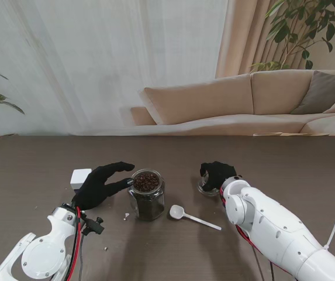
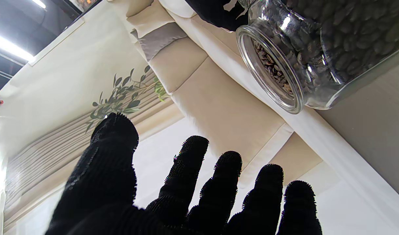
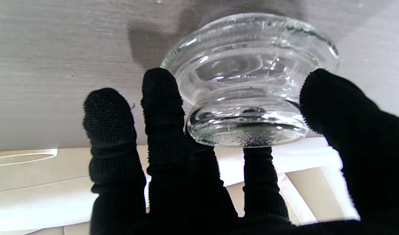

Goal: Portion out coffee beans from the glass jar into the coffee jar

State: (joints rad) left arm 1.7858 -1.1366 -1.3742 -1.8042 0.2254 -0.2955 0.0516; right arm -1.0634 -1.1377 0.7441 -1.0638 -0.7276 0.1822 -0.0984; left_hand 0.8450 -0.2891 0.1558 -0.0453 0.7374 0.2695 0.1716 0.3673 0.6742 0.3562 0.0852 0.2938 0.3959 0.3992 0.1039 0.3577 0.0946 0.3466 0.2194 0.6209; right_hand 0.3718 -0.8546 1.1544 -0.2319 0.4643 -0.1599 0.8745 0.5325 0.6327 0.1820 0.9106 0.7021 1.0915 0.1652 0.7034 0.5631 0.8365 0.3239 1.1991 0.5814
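The glass jar (image 1: 147, 196) (image 2: 317, 49) stands mid-table, uncovered and filled with coffee beans to the rim. My left hand (image 1: 102, 185) (image 2: 186, 195) is beside it on its left, fingers spread toward the rim; the wrist view shows them apart from the glass and holding nothing. My right hand (image 1: 217, 174) (image 3: 186, 182) lies over a clear glass lid (image 1: 204, 188) (image 3: 248, 81) that rests on the table to the jar's right. Thumb and fingers close around the lid's narrow neck. A white scoop (image 1: 190, 216) lies between the jar and my right arm.
A small white box (image 1: 80, 178) sits on the table just beyond my left hand. Tiny crumbs (image 1: 126, 216) lie near the jar's base. A beige sofa (image 1: 249, 99) and curtains stand behind the table's far edge.
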